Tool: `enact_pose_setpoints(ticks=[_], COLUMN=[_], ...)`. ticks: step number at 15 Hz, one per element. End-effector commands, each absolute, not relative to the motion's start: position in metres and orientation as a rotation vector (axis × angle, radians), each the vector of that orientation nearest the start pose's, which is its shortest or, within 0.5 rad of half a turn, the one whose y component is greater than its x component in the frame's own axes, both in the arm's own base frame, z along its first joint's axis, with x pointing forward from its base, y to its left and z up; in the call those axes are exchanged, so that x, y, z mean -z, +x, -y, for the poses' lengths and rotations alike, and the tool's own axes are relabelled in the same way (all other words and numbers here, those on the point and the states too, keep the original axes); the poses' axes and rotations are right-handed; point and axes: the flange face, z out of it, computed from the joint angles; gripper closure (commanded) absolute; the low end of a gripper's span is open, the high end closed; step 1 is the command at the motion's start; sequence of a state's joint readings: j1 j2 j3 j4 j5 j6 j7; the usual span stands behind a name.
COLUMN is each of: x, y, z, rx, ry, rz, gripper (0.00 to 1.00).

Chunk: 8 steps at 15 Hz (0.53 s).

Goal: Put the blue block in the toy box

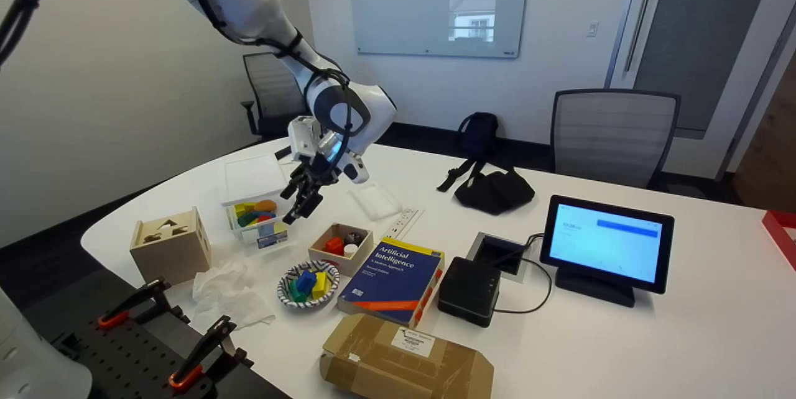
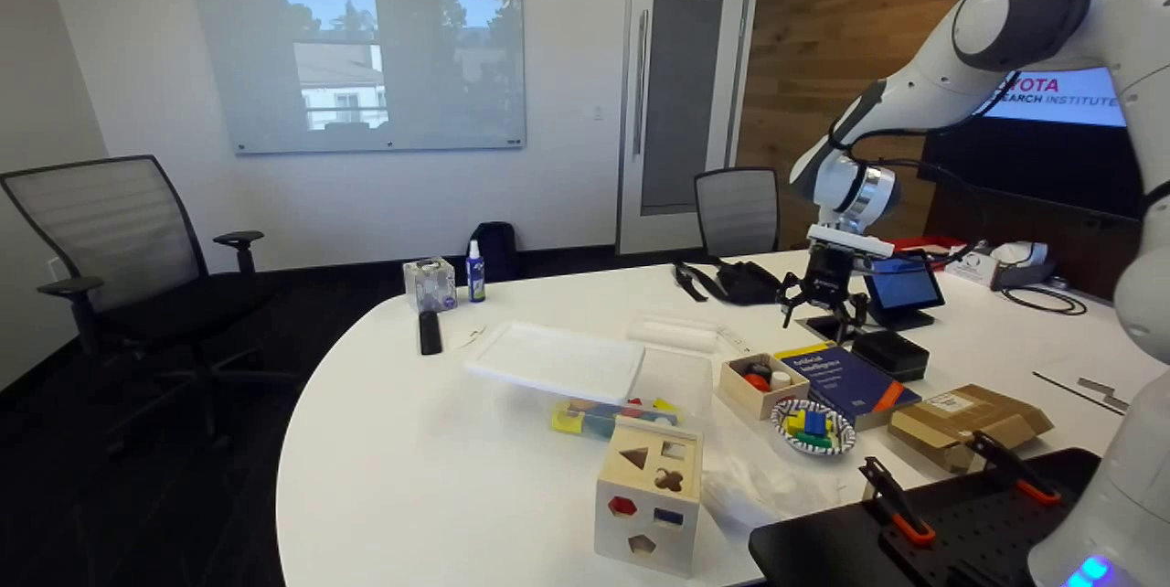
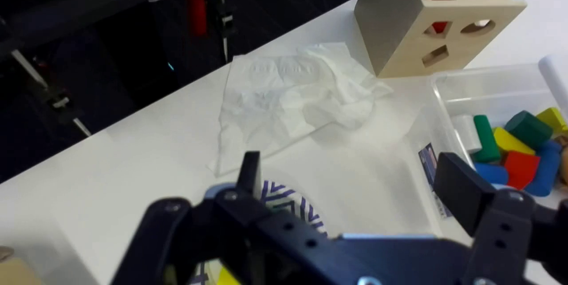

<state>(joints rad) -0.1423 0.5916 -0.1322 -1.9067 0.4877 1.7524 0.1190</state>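
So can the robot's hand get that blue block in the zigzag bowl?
Probably yes: the hand hangs open and nothing lies on the blue block, though other pieces sit close to it in the bowl.

2 ext. views sharing table (image 1: 591, 349), wrist-cam nearer

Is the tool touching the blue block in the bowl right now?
Apart. In an exterior view, the tool hangs with its jaws open, clear of the blue block in the bowl; part of the book shows between them.
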Motion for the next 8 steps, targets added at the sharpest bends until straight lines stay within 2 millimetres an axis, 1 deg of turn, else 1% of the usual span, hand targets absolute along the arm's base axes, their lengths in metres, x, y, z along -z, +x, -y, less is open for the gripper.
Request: enact_pose_setpoints(ticks=[1, 4, 8], x=[-0.135, -0.119, -0.100], y=[0.549, 0.559, 0.569], z=[0.127, 0.140, 0.150], rx=[-0.904, -0.905, -0.913], ry=[-2.467, -2.477, -2.466], rz=[-0.904, -0.921, -0.924], gripper=[0.00, 0.00, 0.00])
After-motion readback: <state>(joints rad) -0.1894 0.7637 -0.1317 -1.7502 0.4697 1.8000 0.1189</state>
